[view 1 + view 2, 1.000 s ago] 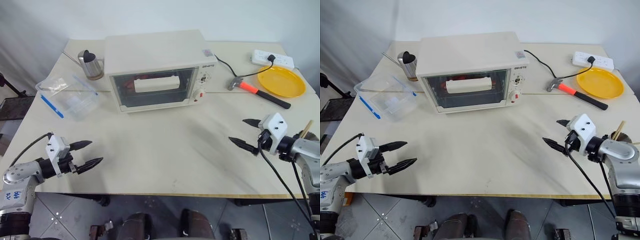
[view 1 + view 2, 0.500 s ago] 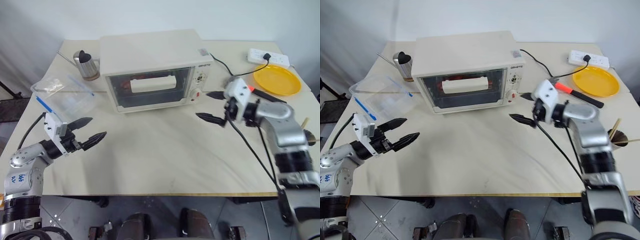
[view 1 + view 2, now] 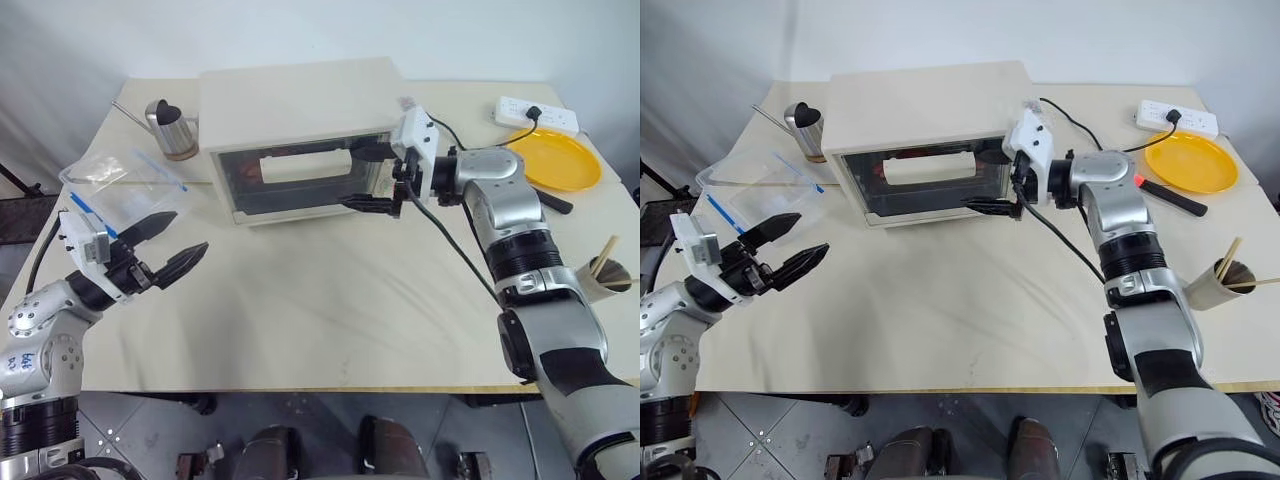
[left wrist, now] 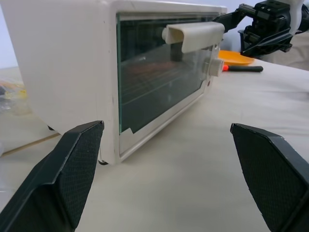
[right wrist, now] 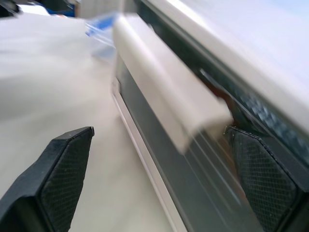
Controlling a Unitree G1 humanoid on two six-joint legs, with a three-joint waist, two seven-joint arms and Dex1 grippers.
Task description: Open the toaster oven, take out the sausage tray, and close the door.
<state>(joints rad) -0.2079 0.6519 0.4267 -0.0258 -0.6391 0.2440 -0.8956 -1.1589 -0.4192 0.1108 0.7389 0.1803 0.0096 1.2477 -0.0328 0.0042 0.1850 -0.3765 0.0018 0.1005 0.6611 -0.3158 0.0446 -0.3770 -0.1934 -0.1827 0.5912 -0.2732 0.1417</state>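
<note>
So you're basically at square one here: the toaster oven (image 3: 300, 135) sits in the upper middle of the head view with the door (image 3: 300, 178) fully shut, so none of the three steps is done yet. The right gripper (image 3: 372, 178) is up at the right end of the white bar handle (image 3: 304, 166), fingers spread wide, one above and one below the handle's line. In the right wrist view the handle runs right between the two fingers, but I can't tell if either one actually touches it, and it's definitely not clamped on anything. The left gripper (image 3: 170, 244) hangs over bare table (image 3: 330, 300) at the lower left of the frame, also wide apart and empty, well clear of the oven. The sausage tray is presumably inside; you can make out a bit of red behind the glass near the top left of the window, but the tray itself isn't really readable through the door. What's left, as I read it: close on the handle, swing the door down, pull the tray out, set it down somewhere, shut the door again.
</note>
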